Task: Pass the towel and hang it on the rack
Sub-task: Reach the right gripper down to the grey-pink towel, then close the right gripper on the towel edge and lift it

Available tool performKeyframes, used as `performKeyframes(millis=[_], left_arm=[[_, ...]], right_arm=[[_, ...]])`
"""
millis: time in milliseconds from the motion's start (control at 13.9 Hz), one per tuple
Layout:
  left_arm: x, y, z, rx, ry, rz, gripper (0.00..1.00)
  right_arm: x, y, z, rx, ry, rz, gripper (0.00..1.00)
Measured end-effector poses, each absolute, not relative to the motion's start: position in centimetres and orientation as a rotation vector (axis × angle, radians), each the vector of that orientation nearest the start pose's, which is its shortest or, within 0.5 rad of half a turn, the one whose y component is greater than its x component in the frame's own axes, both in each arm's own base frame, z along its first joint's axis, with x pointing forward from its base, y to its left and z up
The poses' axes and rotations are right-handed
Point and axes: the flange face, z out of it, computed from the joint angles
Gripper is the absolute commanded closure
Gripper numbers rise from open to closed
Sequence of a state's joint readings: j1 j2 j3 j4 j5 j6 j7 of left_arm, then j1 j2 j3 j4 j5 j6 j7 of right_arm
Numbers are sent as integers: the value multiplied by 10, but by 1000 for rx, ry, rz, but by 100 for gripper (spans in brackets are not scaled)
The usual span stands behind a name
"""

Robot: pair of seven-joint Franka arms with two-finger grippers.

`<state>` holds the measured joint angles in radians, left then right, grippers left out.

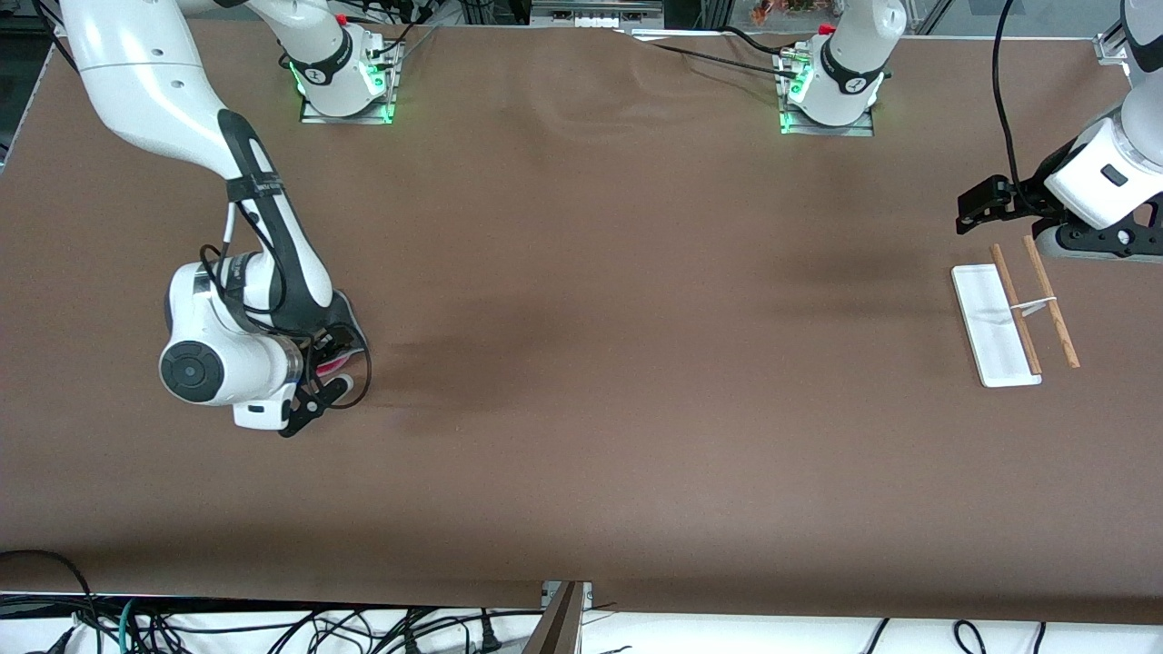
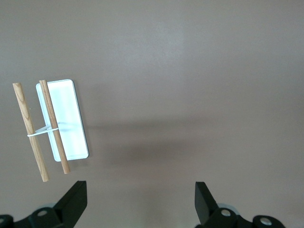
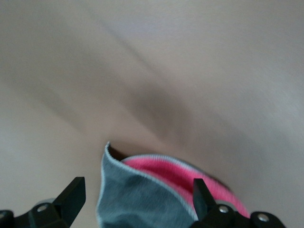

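Now the right tool hangs spread wide over the soft grey-and-pink towel at the worktop's nine o'clock; sink straight, pinch one raised fold. The left tool waits agape by the white-based, wooden-rod rack at three o'clock.
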<state>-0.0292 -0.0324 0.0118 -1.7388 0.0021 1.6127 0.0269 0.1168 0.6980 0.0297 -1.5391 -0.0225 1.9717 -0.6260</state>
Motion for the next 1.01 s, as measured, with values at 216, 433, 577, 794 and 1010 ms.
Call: performKeyframes(millis=[216,433,577,794,1010], left_arm=[[541,-11,567,-3136,76,146,0],[541,-16,568,-3135,89,142,0],[541,-17,568,-3135,93,141,0],[541,-19,568,-3134,97,141,0],[541,-19,569,-3134,98,140,0]], right_arm=[[661,86,201,-2743,-1314,380,0],[656,76,194,-2725,-1320,403,0],[655,75,192,-2723,-1319,409,18],[654,75,191,-2719,-1321,413,52],[654,74,191,-2718,-1320,417,82]])
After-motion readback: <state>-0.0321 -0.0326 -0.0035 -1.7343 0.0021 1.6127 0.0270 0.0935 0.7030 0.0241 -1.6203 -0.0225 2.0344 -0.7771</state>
